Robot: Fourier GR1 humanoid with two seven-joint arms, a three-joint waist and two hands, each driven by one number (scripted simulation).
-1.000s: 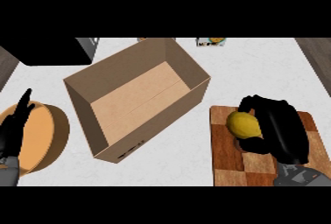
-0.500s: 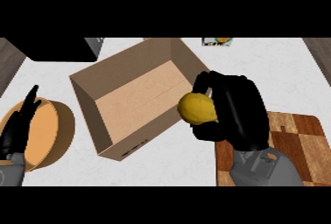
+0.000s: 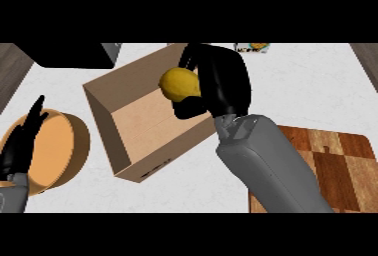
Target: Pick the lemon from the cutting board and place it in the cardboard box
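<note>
Overhead, the right black robot hand (image 3: 220, 80) curls around a round yellow lemon (image 3: 180, 84) above the open brown cardboard box (image 3: 136, 131).

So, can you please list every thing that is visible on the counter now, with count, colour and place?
lemon: one, yellow, held above the box's open top
cardboard box: one, brown, open, centre left
cutting board: one, brown wood, lower right
bowl: one, orange-tan, far left
dark block: one, black, top left
small item: one, partly yellow, top edge, unclear
counter: one, white
right hand: one, black, curled round the lemon
left hand: one, black, open, resting over the bowl
</note>
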